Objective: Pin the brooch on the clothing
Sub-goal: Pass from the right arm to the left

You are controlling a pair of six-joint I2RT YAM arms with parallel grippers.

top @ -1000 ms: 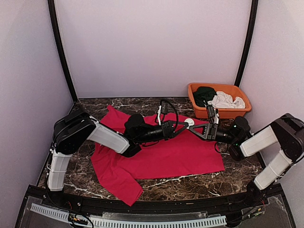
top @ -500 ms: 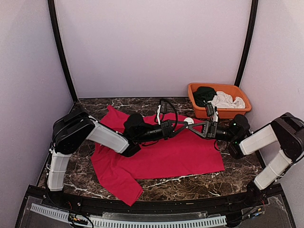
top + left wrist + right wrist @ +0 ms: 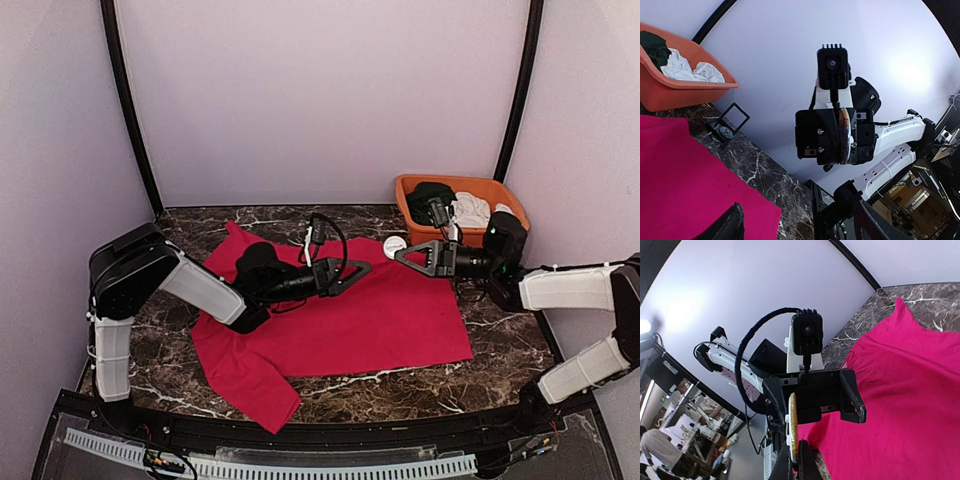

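Observation:
The clothing, a bright red T-shirt, lies spread flat on the marble table. The brooch, a white disc with a gold rim, stands on edge in my right gripper, which is shut on it and hangs above the shirt's far right corner. The right wrist view shows the brooch pinched between the two fingers. My left gripper hovers over the shirt's middle, open and empty, and faces the right one across a gap. In the left wrist view, the brooch shows edge-on in the opposite gripper.
An orange basket with dark green and white garments stands at the back right, just behind the right arm. A small open black case sits on the marble beside the basket. White walls close in the table on three sides.
The two grippers met over the shirt with the brooch between them. The left one has since opened and drawn back left. The right one has risen a little, still holding the brooch.

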